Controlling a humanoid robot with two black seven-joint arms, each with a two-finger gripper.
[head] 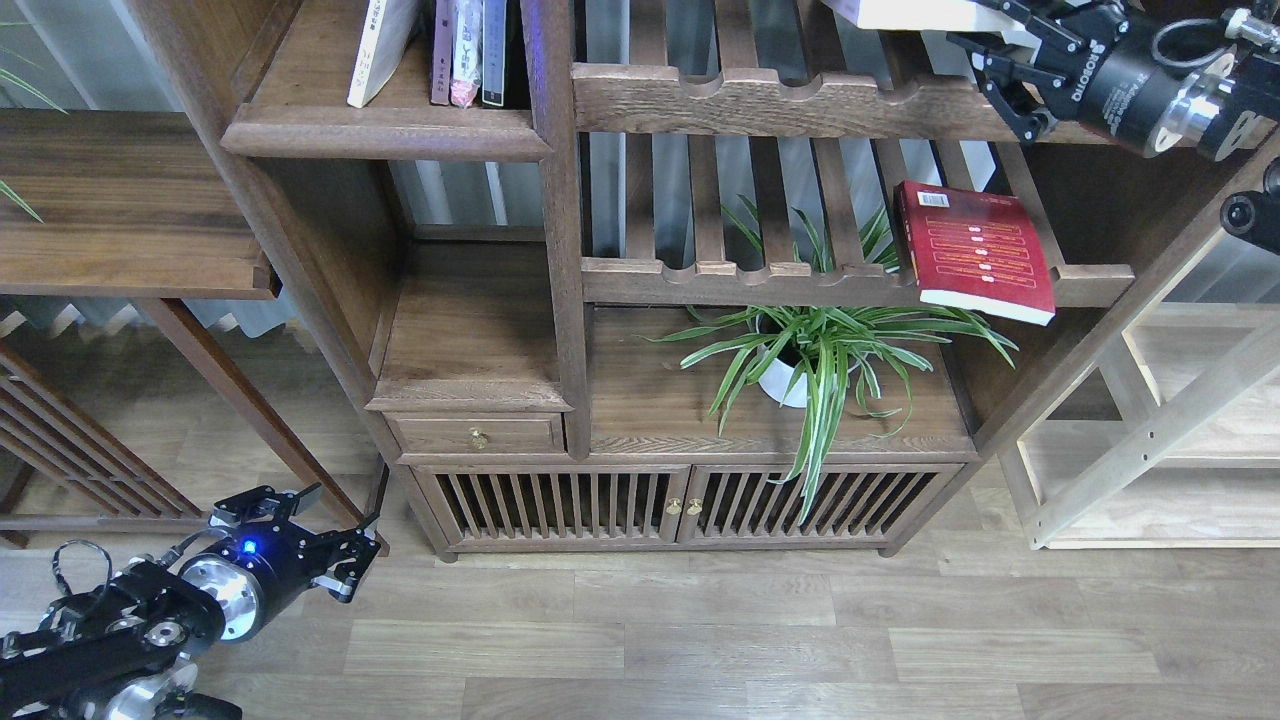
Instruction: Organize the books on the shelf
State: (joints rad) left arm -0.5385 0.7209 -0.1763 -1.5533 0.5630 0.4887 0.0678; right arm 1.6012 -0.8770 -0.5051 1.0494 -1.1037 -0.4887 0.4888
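From the head view, my right gripper (1000,62) clamps the white book's (915,13) edge at the top slatted rack (760,100), the red book (975,250) lies flat on the lower rack (750,280), and my left gripper (325,535) hangs with fingers spread above the floor (700,630).

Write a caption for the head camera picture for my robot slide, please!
Right gripper lifts the white book off the top slatted rack; the red book waits below.

Black arms (90,640), silver cuffs, seemingly white lettering.
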